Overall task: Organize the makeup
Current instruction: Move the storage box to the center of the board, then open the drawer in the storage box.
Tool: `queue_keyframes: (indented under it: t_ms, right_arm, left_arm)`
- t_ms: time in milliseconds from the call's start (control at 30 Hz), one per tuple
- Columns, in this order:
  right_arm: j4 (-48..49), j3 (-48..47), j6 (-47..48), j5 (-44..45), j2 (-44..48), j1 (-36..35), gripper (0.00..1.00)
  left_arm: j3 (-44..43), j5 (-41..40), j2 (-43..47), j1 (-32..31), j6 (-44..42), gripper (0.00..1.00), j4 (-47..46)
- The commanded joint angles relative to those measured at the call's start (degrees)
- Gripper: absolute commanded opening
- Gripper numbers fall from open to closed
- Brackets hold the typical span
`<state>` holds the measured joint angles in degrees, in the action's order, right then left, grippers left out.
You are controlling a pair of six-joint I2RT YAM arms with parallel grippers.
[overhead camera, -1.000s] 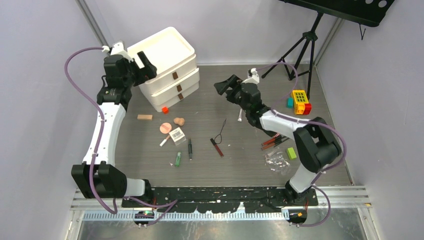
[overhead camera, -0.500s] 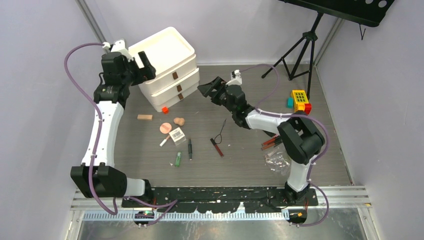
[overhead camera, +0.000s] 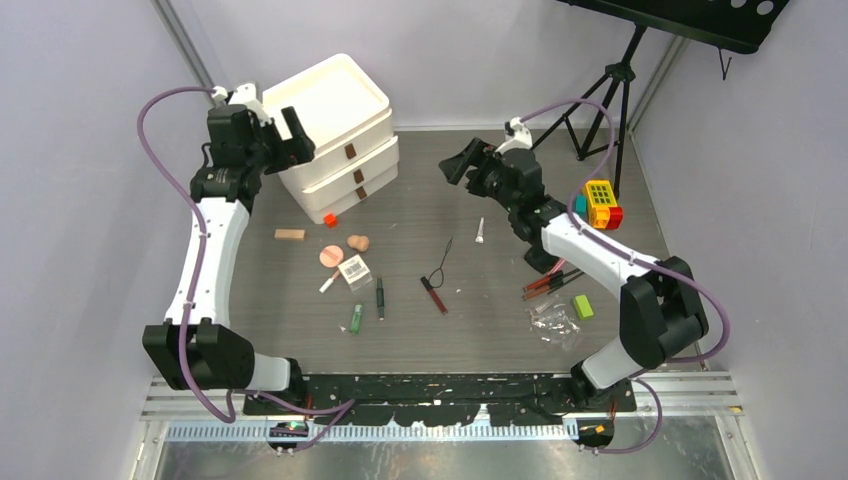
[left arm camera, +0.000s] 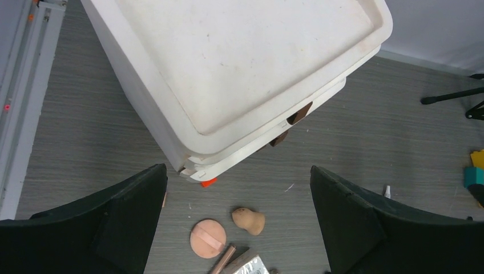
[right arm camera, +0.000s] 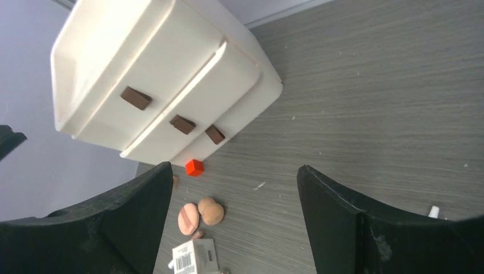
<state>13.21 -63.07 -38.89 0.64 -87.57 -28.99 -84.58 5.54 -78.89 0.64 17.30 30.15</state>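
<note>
Facing the white drawers, left fingers and right fingers both stand wide apart, holding nothing.

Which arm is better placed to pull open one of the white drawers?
Right, probably. The right gripper is open and faces the brown handles of the drawer unit, all three plain in its wrist view. The left gripper, also open, hangs above its top.

Grey wood-grain table; on it white drawer unit, pink puff, barcoded box, pencils, toy blocks
</note>
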Motion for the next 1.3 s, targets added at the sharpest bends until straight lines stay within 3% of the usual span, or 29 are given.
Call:
queue_keyframes:
  t_ms: [0, 100, 433, 833, 1267]
  right_arm:
    - [10.2, 5.4, -5.8, -4.0, -1.3, -0.5, 0.84]
    - [19.7, 4.8, -13.2, -3.5, -7.2, -3.0, 0.82]
    - [42.9, -6.2, -23.9, 6.0, -25.8, -10.5, 0.74]
    - [46.7, -21.3, -31.1, 9.2, -40.2, -12.3, 0.71]
    - [45.3, -28.7, -31.2, 8.5, -45.4, -13.9, 0.66]
  left_arm:
    - [-1.9, 2.4, -0.5, -0.2, -0.5, 0.99, -1.2]
    - [-1.3, 3.2, -0.6, -0.1, 0.7, 0.99, -1.5]
    - [-0.1, 5.1, -1.0, -0.2, 2.3, 0.97, -2.9]
    - [0.1, 4.7, -0.8, 0.4, 2.5, 0.96, -3.1]
    - [0.6, 5.4, -0.9, 1.2, 2.9, 0.96, -3.4]
